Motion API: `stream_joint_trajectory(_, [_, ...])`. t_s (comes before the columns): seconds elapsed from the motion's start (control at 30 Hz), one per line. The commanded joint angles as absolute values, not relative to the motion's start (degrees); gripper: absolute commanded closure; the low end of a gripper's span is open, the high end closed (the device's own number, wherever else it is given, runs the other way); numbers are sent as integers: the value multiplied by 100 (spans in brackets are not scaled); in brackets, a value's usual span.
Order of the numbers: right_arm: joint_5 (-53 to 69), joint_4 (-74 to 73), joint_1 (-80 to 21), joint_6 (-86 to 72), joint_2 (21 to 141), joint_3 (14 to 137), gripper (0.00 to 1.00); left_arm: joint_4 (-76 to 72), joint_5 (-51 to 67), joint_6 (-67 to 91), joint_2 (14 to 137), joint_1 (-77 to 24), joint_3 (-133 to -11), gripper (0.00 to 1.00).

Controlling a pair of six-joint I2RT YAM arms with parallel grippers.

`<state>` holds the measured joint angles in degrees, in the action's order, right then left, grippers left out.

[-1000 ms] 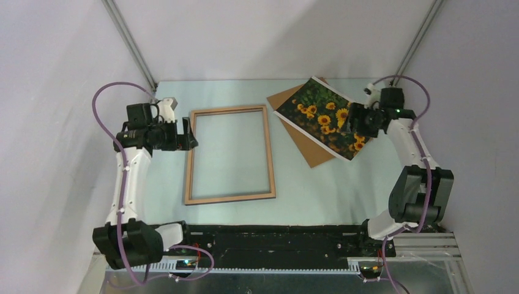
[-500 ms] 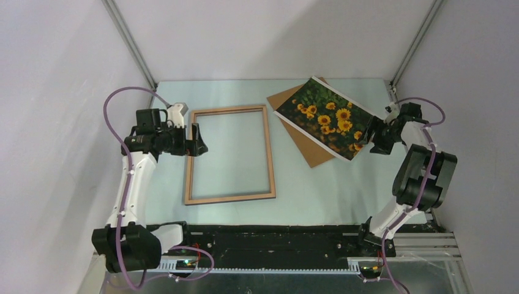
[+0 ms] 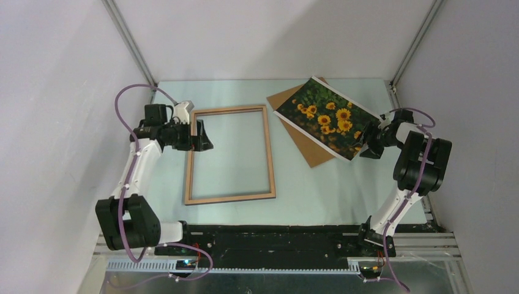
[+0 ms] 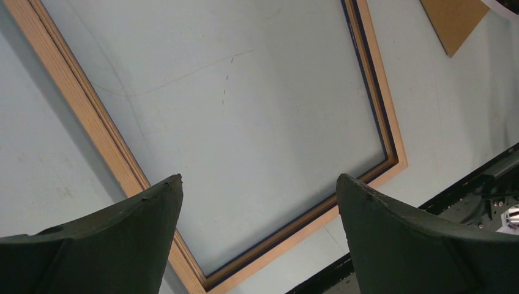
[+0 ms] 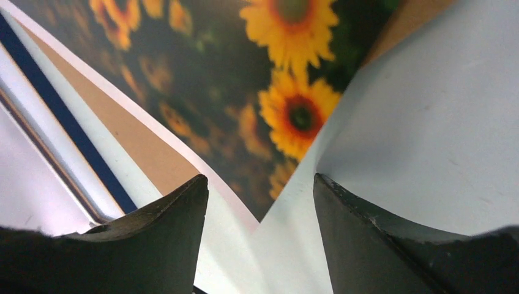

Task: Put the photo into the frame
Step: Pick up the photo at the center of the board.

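Right pincer [image 3: 363,139] now off the photo [image 3: 321,113], jaws apart at its corner; left pincer [image 3: 204,136] agape by the frame [image 3: 269,153].

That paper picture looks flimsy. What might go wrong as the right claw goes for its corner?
The right gripper, jaws open around the near corner of the photo, may crease the thin print or shove it across the brown backing board beneath. Held by one corner, the photo would likely droop and snag on a rail of the frame. The left gripper hangs open over its left rail and might nudge it.
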<state>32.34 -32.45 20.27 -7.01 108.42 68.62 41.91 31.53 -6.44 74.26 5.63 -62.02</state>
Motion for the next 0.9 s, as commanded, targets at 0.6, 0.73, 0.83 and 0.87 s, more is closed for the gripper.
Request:
stream_joint_trajectory(0.6, [4184, -2140, 1683, -1333, 11369, 6865, 69, 3608, 3433, -321, 8298, 267, -6446, 0])
stream_joint_trajectory(0.73, [4461, -1941, 1723, -1497, 11030, 6736, 85, 3585, 3409, -318, 8388, 262, -6474, 0])
stream_joint_trajectory(0.83, [4577, -1914, 1769, -1570, 10778, 6646, 95, 3583, 3402, -321, 8452, 250, -6505, 0])
stream_joint_trajectory(0.87, [4616, -1920, 1776, -1579, 10651, 6603, 97, 3587, 3408, -320, 8458, 238, -6513, 0])
